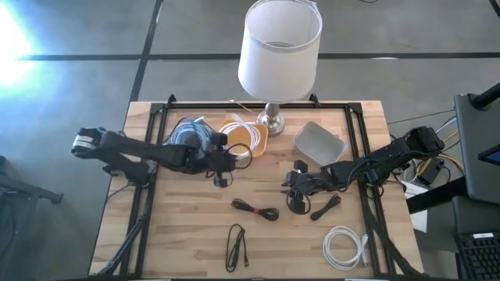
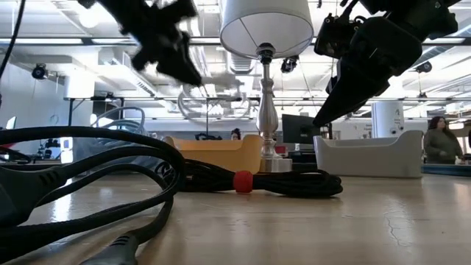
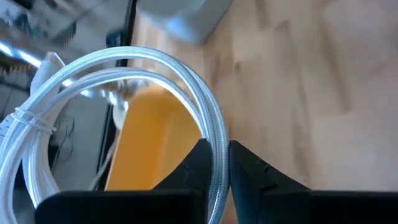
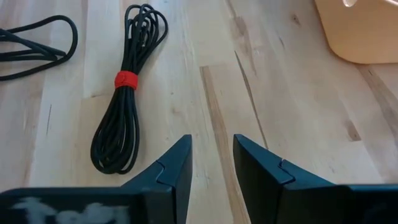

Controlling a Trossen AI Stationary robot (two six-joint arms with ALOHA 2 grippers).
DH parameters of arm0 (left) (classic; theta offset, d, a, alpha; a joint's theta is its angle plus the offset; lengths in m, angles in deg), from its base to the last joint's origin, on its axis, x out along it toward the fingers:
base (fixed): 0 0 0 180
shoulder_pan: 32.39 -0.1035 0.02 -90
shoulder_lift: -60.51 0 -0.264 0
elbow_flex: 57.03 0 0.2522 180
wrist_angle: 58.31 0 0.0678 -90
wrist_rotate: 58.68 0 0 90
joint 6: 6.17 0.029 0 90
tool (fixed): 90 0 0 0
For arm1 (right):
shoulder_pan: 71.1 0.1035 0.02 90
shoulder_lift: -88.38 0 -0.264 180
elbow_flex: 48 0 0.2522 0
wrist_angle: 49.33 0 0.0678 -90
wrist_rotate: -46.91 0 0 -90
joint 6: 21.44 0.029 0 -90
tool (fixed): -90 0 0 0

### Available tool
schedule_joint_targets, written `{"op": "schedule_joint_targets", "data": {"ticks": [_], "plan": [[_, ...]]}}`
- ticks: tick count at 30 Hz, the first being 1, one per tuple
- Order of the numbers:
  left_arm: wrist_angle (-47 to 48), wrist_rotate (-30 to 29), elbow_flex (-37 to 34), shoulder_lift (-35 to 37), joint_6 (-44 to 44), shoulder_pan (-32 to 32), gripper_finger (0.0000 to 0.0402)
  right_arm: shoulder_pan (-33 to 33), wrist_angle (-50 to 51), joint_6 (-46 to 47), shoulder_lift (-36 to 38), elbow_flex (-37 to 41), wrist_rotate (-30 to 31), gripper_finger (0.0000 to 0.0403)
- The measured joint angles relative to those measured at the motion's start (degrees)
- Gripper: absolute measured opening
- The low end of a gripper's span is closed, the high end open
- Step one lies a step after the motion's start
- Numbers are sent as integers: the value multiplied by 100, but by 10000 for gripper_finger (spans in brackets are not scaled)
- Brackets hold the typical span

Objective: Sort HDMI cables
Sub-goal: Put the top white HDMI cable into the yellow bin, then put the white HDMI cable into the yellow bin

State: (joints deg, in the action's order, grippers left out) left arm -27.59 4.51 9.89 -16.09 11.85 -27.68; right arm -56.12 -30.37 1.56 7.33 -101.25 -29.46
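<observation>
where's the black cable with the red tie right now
In the high view the black cable with the red tie lies mid-table, nearer the front edge, between both arms; the right gripper, fingers open, points beside it.

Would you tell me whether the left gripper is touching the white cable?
Touching. The left wrist view shows the left gripper shut on the white cable, pinched between its fingers.

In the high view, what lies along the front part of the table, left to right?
Black cable → black cable with red tie → another black cable → white cable.
</observation>
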Motion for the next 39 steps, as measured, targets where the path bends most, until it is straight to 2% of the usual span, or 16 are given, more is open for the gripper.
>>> {"op": "schedule_joint_targets", "data": {"ticks": [10, 15, 20, 24, 33, 36, 39], "plan": [[-642, -33, 4, -1284, 200, -1015, 46, 0, -10, 0, 0, -1, -2, 114], [-635, -32, 50, -1774, 162, -1178, 55, 0, -11, 263, 0, -1, -15, 112], [-604, -167, 69, -1989, 186, -1173, 93, -4, -1, 273, 0, -1, -15, 117], [-582, -375, 71, -1966, 182, -1142, 129, -4, 3, 261, 0, -1, -163, 127], [-276, -403, 62, -1308, 150, -968, 182, 138, 130, 408, 7, -135, -1394, 155], [-272, -408, 62, -1035, 136, -836, 185, 271, 548, 709, 9, -313, -1720, 161], [-279, -384, 62, -787, 95, -684, 184, 502, 1402, 1457, 9, -533, -1965, 162]]}}
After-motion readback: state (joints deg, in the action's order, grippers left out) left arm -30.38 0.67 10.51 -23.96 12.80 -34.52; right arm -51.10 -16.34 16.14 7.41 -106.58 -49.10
